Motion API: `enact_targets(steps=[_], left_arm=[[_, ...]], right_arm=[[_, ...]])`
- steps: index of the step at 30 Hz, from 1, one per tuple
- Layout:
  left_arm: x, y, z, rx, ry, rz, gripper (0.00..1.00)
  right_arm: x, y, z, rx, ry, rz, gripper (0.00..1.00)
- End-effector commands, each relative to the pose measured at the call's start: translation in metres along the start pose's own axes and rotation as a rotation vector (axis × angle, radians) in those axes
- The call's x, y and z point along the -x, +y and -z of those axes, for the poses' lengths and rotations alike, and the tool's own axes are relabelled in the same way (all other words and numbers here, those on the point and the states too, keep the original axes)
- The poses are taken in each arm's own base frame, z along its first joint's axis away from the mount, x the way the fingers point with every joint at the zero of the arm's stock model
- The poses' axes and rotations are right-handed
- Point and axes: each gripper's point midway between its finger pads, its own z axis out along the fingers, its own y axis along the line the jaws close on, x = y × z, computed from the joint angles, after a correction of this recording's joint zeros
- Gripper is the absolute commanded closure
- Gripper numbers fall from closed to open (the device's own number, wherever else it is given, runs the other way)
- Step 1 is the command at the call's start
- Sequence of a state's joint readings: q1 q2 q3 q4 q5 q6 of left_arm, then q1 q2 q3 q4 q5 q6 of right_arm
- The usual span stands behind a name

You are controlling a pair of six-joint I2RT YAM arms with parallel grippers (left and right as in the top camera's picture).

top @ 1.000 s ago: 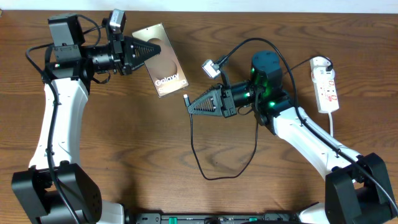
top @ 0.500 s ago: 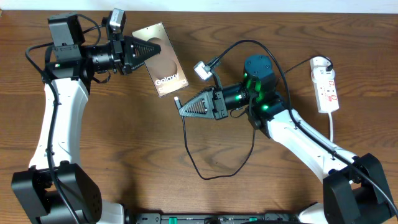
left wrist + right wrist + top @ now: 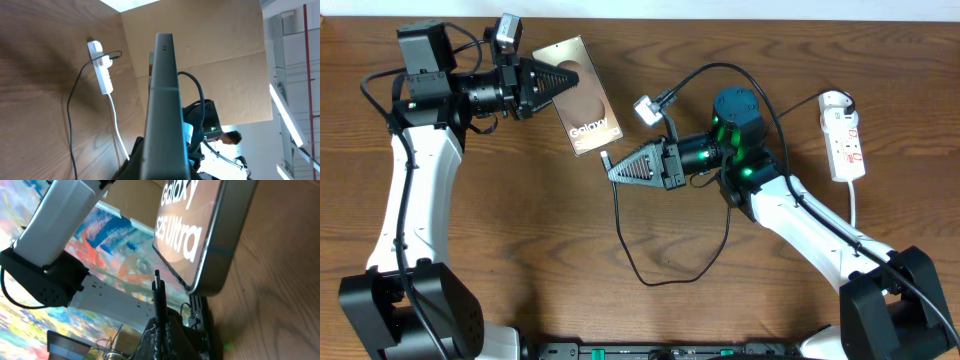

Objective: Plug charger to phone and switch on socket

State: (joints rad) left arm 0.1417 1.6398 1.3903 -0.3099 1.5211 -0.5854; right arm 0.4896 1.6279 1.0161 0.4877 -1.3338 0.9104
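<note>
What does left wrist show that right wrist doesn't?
Left wrist only: the socket and its white cord. Right wrist only: the charger plug tip sticking out of the right claw, close to the phone end, and the S25 Ultra lettering. Both: the phone, edge-on in left wrist, its face showing in right wrist.

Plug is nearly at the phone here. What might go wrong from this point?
1. In the right wrist view the charger tip sits beside the lower corner of the phone, not clearly lined up with a port; it may scrape the edge.
2. The left gripper holds the phone by its far end only, so a push from the right gripper might pivot it or make it slip.
</note>
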Motion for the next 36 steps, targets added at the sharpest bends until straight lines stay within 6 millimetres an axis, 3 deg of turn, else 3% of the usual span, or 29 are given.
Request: enact_targets(steps=[1,6,19,36], left_arm=[[-0.006,-0.022,-0.001,-0.047,0.034,-0.094,0.93],[-0.007,-0.022,-0.002,-0.048,0.037,-0.109,0.93],[-0.006,-0.023,-0.002,-0.049,0.037,-0.115,0.93],[-0.004,-0.024,-0.001,-0.049,0.033,-0.134,0.93]], right_arm=[[0.003,-0.011,0.003,-0.016,-0.015,-0.030,0.99],[0.000,-0.019,0.002,-0.012,-0.005,-0.049,0.99],[0.005,-0.009,0.002,0.014,-0.007,-0.020,0.99],[-0.007,-0.002,0.000,0.053,0.056,-0.030,0.99]])
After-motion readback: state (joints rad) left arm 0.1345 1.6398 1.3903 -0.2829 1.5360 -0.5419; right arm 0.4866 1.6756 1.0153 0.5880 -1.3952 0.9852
